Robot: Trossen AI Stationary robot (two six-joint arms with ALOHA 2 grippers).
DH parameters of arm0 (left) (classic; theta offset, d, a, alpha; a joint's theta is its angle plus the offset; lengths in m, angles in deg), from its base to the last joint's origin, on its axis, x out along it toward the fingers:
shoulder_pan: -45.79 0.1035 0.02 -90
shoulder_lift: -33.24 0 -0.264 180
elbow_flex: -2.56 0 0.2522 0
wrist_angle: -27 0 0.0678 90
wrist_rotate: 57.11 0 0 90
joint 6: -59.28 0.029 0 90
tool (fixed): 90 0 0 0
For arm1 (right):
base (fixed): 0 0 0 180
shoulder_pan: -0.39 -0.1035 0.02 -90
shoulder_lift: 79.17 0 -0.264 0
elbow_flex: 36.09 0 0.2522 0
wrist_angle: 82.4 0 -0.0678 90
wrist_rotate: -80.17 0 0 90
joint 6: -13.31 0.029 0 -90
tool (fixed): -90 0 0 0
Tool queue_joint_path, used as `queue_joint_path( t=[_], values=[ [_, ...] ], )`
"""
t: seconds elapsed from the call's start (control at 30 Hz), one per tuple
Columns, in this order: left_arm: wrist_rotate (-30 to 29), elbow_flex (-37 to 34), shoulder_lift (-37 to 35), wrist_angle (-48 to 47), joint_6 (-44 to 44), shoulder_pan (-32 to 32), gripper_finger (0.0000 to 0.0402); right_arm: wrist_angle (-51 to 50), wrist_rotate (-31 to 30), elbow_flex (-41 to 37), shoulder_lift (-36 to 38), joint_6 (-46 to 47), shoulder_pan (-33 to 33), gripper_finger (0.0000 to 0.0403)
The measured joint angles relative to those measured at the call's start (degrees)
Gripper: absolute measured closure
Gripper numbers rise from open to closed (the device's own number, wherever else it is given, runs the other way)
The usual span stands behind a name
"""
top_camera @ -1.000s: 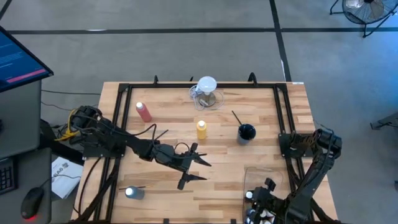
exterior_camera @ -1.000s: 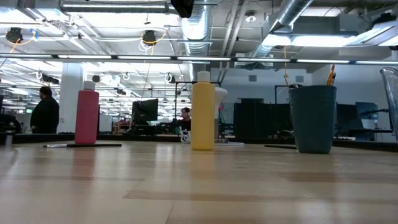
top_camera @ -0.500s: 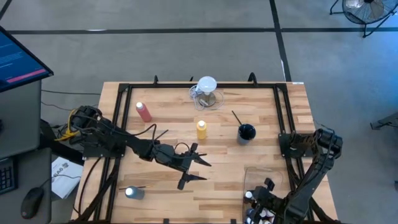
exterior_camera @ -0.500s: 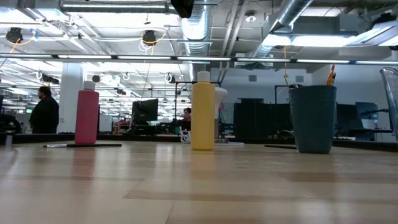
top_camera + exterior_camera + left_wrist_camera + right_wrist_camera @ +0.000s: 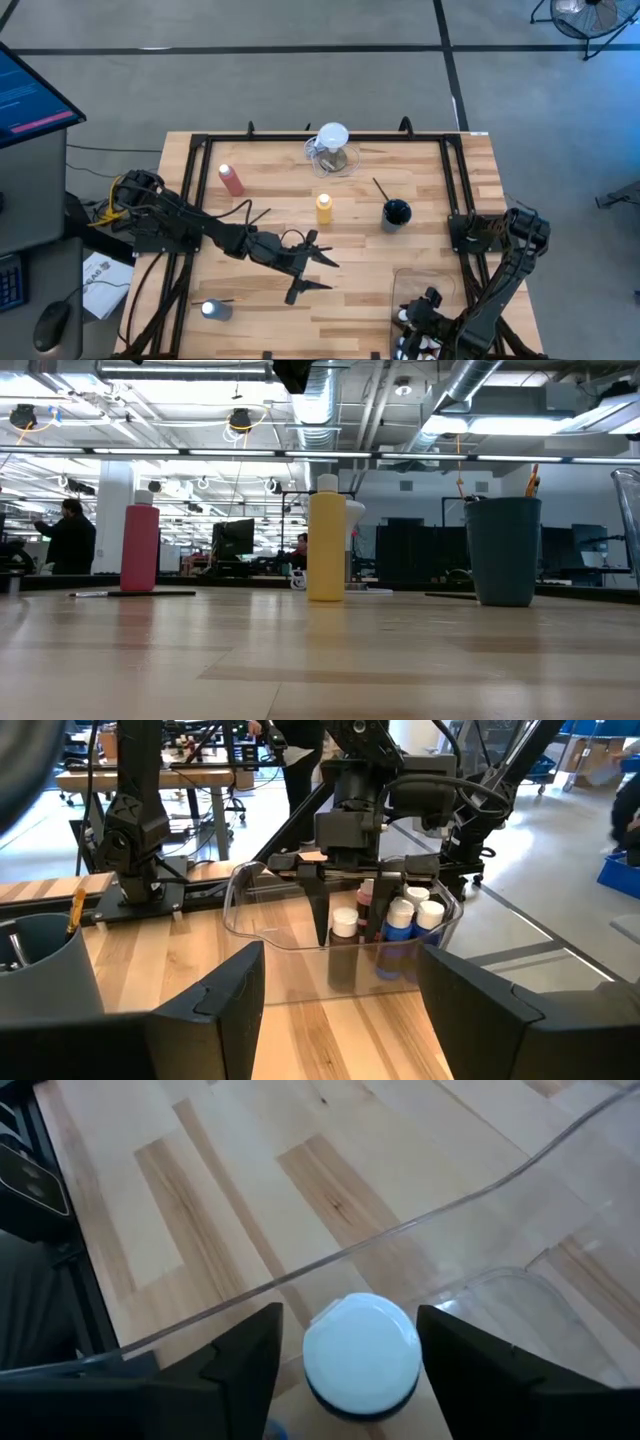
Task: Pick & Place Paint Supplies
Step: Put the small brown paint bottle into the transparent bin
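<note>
- The left end effector [image 5: 318,270] hovers released, fingers spread, near the middle of the surface [image 5: 260,310]; nothing about it differs from a second ago.
- The pink-red bottle [image 5: 231,180] stands toward the far left corner, the yellow bottle [image 5: 324,208] at the centre.
- The right end effector [image 5: 345,905], at the near right corner, is partly cut off from above; it hangs over a clear bin [image 5: 250,910] holding small bottles [image 5: 400,912].
- Its fingers flank a white-capped bottle [image 5: 360,1350]; whether they grip it is unclear.
</note>
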Motion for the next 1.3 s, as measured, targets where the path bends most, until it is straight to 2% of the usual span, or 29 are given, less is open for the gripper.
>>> queue_joint_path(
  t=[0.27,0.57,0.67,0.73,0.83,0.93,1.0,1.03,1.17,1.3],
  values=[
    [0.0,0.0,0.0,0.2,-0.1,0.0,0.0183,-3.2,-0.4,2.7,0.0,-0.1,0.0,0.0178],
    [0.0,0.0,0.0,0.2,-0.1,0.0,0.0183,-21.0,-0.6,14.0,0.1,-0.1,0.6,0.0177],
    [0.0,0.0,0.0,0.2,-0.1,0.0,0.0183,-29.4,-0.1,17.9,0.1,3.6,2.0,0.0183],
    [0.0,0.0,0.0,0.2,-0.1,0.0,0.0183,-35.0,4.8,19.9,0.1,6.0,3.8,0.0197],
    [0.0,0.0,0.0,0.2,-0.1,0.0,0.0183,-40.4,15.6,21.6,0.2,4.8,7.7,0.0240],
    [0.0,0.0,0.0,0.2,-0.2,0.0,0.0183,-39.7,20.8,22.5,0.2,-2.3,11.4,0.0313],
    [0.0,0.0,0.0,0.2,-0.3,0.0,0.0183,-38.1,22.6,23.0,0.2,-8.4,13.5,0.0370],
    [0.0,0.0,0.0,0.2,-0.3,0.0,0.0183,-37.3,23.4,23.1,0.2,-11.1,14.4,0.0386],
    [0.0,0.0,0.0,0.2,-0.3,-0.1,0.0183,-36.9,27.5,23.1,0.2,-16.1,16.9,0.0394],
    [0.0,0.0,0.0,0.1,-0.3,-0.1,0.0183,-36.3,28.1,23.1,0.2,-17.0,16.9,0.0399]
  ],
)
